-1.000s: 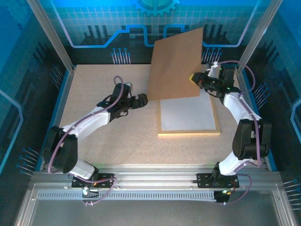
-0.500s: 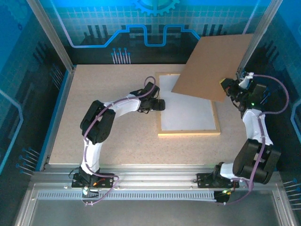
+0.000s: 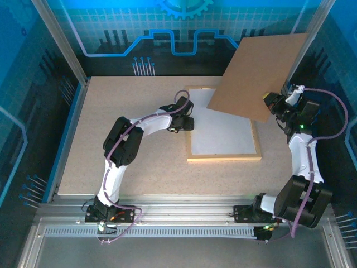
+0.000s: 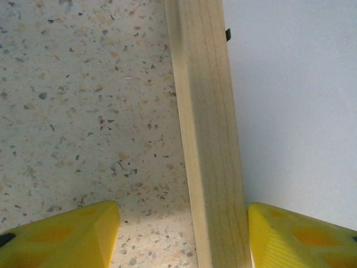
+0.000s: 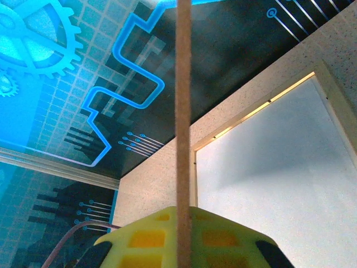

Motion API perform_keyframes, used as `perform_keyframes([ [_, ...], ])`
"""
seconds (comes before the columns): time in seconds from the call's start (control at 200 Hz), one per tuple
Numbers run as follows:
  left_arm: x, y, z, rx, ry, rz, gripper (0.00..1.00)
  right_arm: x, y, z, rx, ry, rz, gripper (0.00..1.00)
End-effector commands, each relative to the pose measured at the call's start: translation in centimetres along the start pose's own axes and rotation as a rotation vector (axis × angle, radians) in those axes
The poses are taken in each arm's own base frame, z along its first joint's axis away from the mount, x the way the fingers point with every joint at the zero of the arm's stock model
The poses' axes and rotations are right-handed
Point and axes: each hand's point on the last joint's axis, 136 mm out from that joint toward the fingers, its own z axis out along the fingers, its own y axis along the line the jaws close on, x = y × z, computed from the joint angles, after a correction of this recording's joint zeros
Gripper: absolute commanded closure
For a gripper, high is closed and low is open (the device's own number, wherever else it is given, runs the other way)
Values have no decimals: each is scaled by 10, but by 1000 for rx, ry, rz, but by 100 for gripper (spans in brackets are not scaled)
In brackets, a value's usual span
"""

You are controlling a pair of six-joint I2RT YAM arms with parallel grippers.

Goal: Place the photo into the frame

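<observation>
The frame (image 3: 223, 158), thin light wooden rails, lies flat on the table right of centre with a plain white sheet (image 3: 223, 131) inside it. No photo shows. My left gripper (image 3: 188, 123) is open and straddles the frame's left rail (image 4: 206, 139). Its right finger (image 4: 295, 237) sits against the rail's inner side, while its left finger (image 4: 61, 237) stands apart over the table. Above the frame's far right corner, my right gripper (image 3: 270, 103) is shut on the brown backing board (image 3: 256, 75) and holds it tilted up. In the right wrist view that board (image 5: 183, 111) appears edge-on.
The speckled tabletop (image 3: 128, 145) stretches left of the frame. Metal posts (image 3: 58, 39) and blue patterned walls (image 3: 167, 33) enclose the table at the back and sides. The raised board reaches close to the right post (image 3: 304, 44).
My left arm swung right to the frame's left rail and its jaws narrowed around it. My right arm carried the backing board right and up, uncovering the frame's far part.
</observation>
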Motion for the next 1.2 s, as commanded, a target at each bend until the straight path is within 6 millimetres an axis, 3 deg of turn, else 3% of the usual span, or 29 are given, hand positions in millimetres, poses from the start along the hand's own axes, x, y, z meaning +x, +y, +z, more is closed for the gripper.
perform_keyframes([
  [0.0, 5, 15, 4, -77, 13, 25, 40, -13, 27, -13, -61, -58, -110, 100],
  [0.25, 10, 48, -1, -113, 13, -17, 43, -10, 34, -13, -60, -46, -139, 100],
  [0.475, 23, 75, -14, -136, 8, -51, 53, 4, 43, 3, -81, 13, -164, 100],
  [0.876, 21, 127, -42, -180, -29, -100, 53, 38, 65, 28, -184, 157, -162, 100],
  [1.001, 13, 128, -55, -155, -47, -109, 48, 59, 70, 40, -236, 234, -138, 100],
  [1.196, -5, 117, -96, -48, -138, -158, 36, 94, 67, 54, -279, 334, -80, 100],
])
